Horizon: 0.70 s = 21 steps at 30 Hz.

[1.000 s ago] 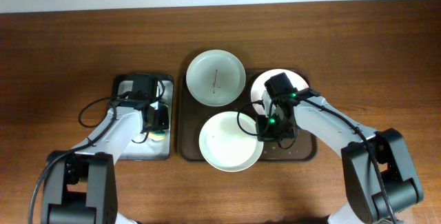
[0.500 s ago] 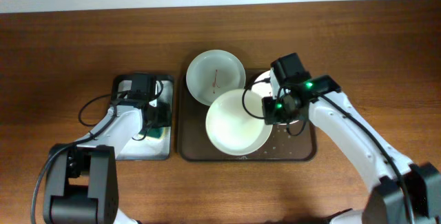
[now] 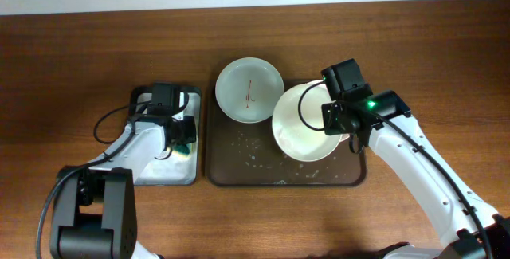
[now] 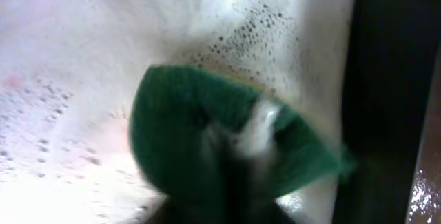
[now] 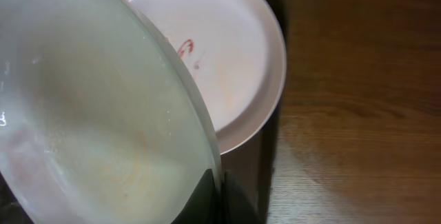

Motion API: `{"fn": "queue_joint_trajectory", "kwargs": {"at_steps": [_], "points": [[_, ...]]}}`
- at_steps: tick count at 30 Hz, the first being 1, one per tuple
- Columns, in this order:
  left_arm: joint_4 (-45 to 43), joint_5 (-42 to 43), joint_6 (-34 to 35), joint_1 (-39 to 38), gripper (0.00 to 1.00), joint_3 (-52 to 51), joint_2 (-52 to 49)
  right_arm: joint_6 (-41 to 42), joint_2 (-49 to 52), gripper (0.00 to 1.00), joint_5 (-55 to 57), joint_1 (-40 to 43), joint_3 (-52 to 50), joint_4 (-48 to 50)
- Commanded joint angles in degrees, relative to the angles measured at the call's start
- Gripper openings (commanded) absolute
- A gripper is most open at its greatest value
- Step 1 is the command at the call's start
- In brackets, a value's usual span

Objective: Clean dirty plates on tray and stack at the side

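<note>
The dark brown tray [image 3: 239, 159] lies mid-table, wet with foam flecks. A pale plate [image 3: 249, 89] with a reddish smear sits at its back left. My right gripper [image 3: 341, 122] is shut on the rim of a pale plate without smear [image 3: 303, 127], holding it tilted above the tray's right side. In the right wrist view the jaws [image 5: 220, 193] pinch that plate [image 5: 89, 114], and the pinkish white plate [image 5: 231, 58] with a smear lies below it. My left gripper [image 3: 182, 135] is opening at the green sponge [image 4: 220, 141].
The smaller black tray [image 3: 155, 171] with white foam inside [image 4: 62, 65] stands left of the brown tray, and my left gripper is inside it. Bare wooden table [image 3: 446, 68] lies to the right of the brown tray.
My right gripper has lifted the clean-looking plate from the tray's front and carried it right and back, over the pinkish plate. The left gripper stayed in the foam tray with the sponge.
</note>
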<state>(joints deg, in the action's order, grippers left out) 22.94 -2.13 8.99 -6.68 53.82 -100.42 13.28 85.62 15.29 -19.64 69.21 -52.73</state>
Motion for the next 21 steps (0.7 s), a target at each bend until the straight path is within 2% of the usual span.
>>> {"fn": "queue_joint_trajectory", "kwargs": {"at_steps": [1, 2, 3, 7, 9, 11, 13, 17, 18, 21], "points": [[0.9, 0.9, -0.1, 0.1, 0.69, -0.3, -0.9, -1.0, -1.3, 0.04, 5.3, -2.6, 1.0, -0.2], [1.5, 0.9, -0.1, 0.1, 0.75, -0.3, -0.9, -1.0, -1.3, 0.04, 6.6, -3.4, 1.0, -0.2], [2.4, 0.9, -0.1, 0.1, 0.76, -0.3, -0.9, -1.0, -1.3, 0.04, 8.2, -4.3, 1.0, -0.2], [7.8, 0.9, -0.1, 0.1, 0.78, -0.3, -0.9, -1.0, -1.3, 0.04, 15.0, -8.8, 1.0, 0.2], [8.9, 0.9, -0.1, 0.1, 0.75, -0.3, -0.9, -1.0, -1.3, 0.04, 17.3, -10.8, 1.0, 0.7], [9.1, 0.9, -0.1, 0.1, 0.61, -0.3, -0.9, -1.0, -1.3, 0.04, 19.6, -12.4, 1.0, 1.3], [9.4, 0.9, -0.1, 0.1, 0.37, -0.3, -0.9, -1.0, -1.3, 0.04, 22.7, -13.9, 1.0, 1.7], [9.4, 0.9, -0.1, 0.1, 0.04, -0.3, -0.9, -1.0, -1.3, 0.04, 29.9, -16.7, 1.0, 2.6], [9.4, 0.9, -0.1, 0.1, 0.0, -0.3, -0.9, -1.0, -1.4, 0.04, 31.2, -17.4, 1.0, 2.9], [9.2, 0.9, -0.1, 0.1, 0.0, -0.3, -0.9, -1.0, -1.4, 0.04, 32.2, -18.6, 1.0, 3.5]]}}
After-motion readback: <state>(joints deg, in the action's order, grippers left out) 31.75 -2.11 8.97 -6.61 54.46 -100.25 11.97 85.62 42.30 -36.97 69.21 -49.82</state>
